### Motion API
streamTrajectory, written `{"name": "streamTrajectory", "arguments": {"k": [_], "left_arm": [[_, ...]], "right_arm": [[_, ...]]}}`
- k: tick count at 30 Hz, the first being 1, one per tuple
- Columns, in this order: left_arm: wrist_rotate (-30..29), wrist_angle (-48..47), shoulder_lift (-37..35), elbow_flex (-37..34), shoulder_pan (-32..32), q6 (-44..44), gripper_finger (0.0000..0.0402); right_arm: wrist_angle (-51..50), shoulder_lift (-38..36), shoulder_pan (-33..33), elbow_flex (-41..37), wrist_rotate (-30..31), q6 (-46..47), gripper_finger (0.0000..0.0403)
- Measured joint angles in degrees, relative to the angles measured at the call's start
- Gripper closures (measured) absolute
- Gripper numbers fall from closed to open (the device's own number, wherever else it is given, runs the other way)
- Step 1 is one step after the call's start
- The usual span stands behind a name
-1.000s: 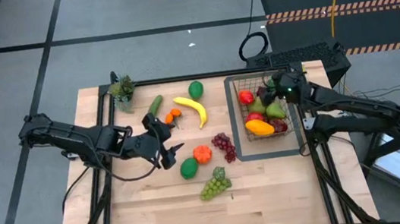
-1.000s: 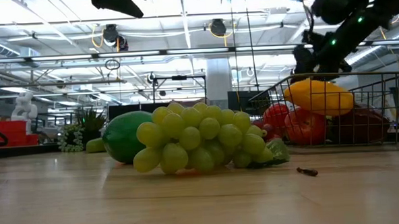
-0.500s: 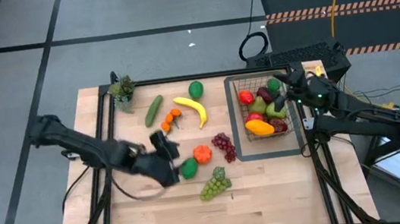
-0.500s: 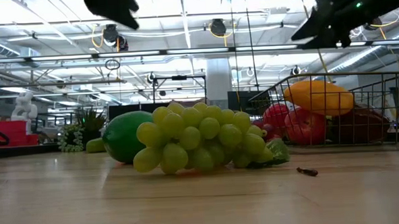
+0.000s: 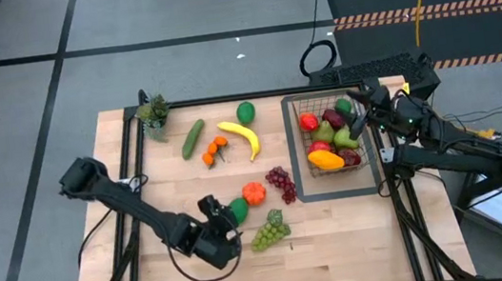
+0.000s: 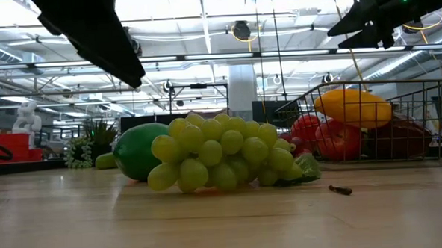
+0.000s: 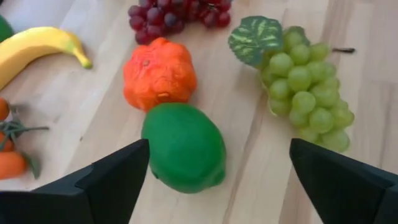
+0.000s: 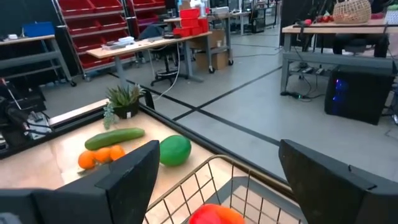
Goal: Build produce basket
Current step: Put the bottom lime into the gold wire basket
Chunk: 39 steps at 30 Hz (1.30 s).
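My left gripper [image 5: 225, 218] hovers open, slanting down, just short of a green lime [image 7: 183, 146] lying on the table; its fingers stand wide on either side without touching it. Beside the lime lie an orange fruit [image 5: 255, 193], green grapes [image 5: 270, 230], purple grapes [image 5: 281, 184], a banana [image 5: 242, 138], a cucumber [image 5: 193, 138] and small oranges [image 5: 215, 148]. The wire basket [image 5: 298, 139] sits on a dark tray at the right and holds a yellow mango [image 5: 325, 160], a red apple [image 5: 308, 121] and other fruit. My right gripper [image 5: 354, 114] is open and level above the basket's far right side.
A small potted plant [image 5: 153, 114] stands at the far left corner, and another green fruit [image 5: 246, 112] lies near the far edge. The dark tray [image 5: 299, 190] lies under the basket. Bare wood stretches along the near edge and the left side.
My left gripper has swung toward the table's near edge and come down, ending just short of the green lime. My right gripper has tipped up from pointing into the basket to level and drawn back a little toward the right edge. No fruit has moved.
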Motion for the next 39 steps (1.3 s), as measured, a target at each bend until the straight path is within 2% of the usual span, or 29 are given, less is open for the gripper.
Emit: {"name": "streamTrajectory", "arguments": {"k": [4,9,13,17,39], "left_arm": [[-1.2,-0.1,2.7,0.0,0.5,-1.6,0.0009],[-1.9,-0.5,6.4,0.0,1.2,-1.9,0.0003],[-4.4,-2.2,8.3,0.0,2.0,-6.2,0.0004],[-4.4,-2.2,9.6,0.0,2.9,-8.7,0.0004],[-2.2,-2.9,11.5,0.0,4.4,-7.2,0.0005]], "right_arm": [[0.3,0.0,0.0,0.0,-2.6,0.6,0.0080],[0.0,0.0,0.0,0.0,-2.7,0.6,0.0080],[-0.2,0.0,0.0,0.0,-4.8,0.6,0.0080],[-0.3,0.0,0.0,0.0,-5.7,1.2,0.0080],[-0.8,0.2,0.0,0.0,-7.2,2.2,0.0080]]}}
